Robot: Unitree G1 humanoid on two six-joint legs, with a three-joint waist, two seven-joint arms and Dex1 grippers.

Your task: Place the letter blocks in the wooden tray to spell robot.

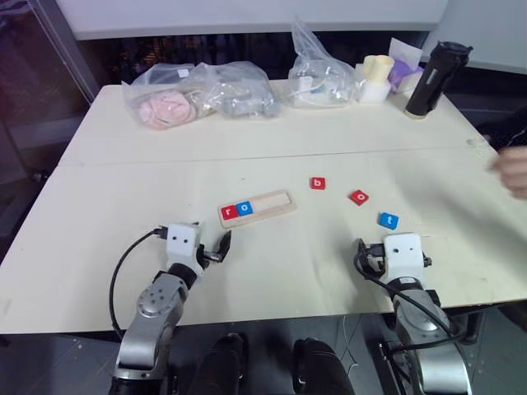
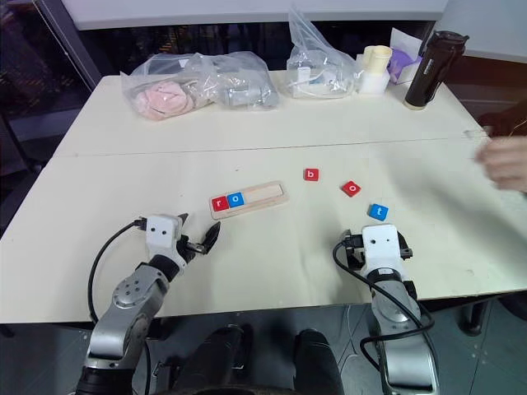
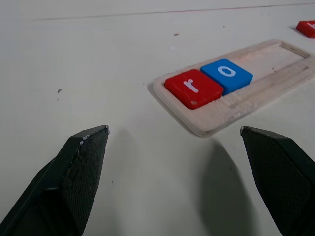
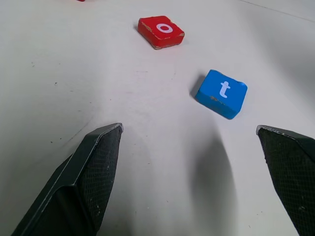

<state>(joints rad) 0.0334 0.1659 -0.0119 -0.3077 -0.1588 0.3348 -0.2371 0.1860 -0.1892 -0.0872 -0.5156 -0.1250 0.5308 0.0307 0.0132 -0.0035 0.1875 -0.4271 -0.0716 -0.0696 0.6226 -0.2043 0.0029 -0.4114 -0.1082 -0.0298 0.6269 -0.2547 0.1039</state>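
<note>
Left eye view covers the whole table (image 1: pixel 272 271): the wooden tray (image 1: pixel 268 202) lies left of centre, with a red r block (image 1: pixel 228 211) and a blue o block (image 1: pixel 243 208) seated side by side at its left end. Remaining tray length is bare. Right of the tray, three loose blocks lie apart on the table: a red b block (image 1: pixel 318 183), a red o block (image 1: pixel 359 197) and a blue t block (image 1: pixel 389 220). Block count: five, two in the tray and three outside.

Along the upper edge, from left to right, stand two clear plastic bags (image 1: pixel 198 95), a third bag (image 1: pixel 319 70), a pale container (image 1: pixel 375 78) and a black bottle (image 1: pixel 435 78). A person's hand (image 1: pixel 515 169) enters at the right edge.

Left wrist view adds detail the head views lack: the tray groove and the letters at close range, with the left gripper (image 3: pixel 174 142) fully spread, holding nothing, short of the tray's left end.

Right wrist view shows the right gripper (image 4: pixel 192 142) spread wide and empty, with the blue t block just ahead between its fingers (image 4: pixel 93 177) and the red o block farther off.
</note>
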